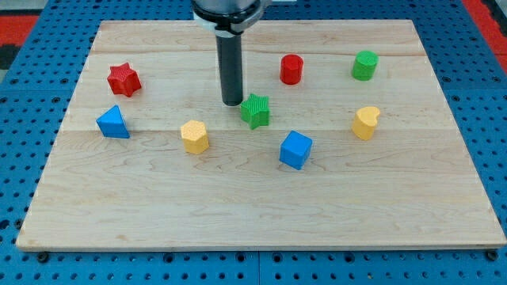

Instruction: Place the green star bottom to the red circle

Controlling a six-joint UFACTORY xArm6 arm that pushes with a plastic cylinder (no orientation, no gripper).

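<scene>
The green star (256,111) lies near the middle of the wooden board (261,210). The red circle (291,69), a short red cylinder, stands up and to the right of it. My tip (232,102) rests on the board just left of the green star, close to it or touching its upper left side. The rod rises straight up to the arm at the view's top.
A red star (123,79) and a blue triangle (112,123) sit at the left. A yellow hexagon (194,136) lies left of the blue cube (295,150). A green cylinder (365,65) and a yellow heart (365,123) sit at the right.
</scene>
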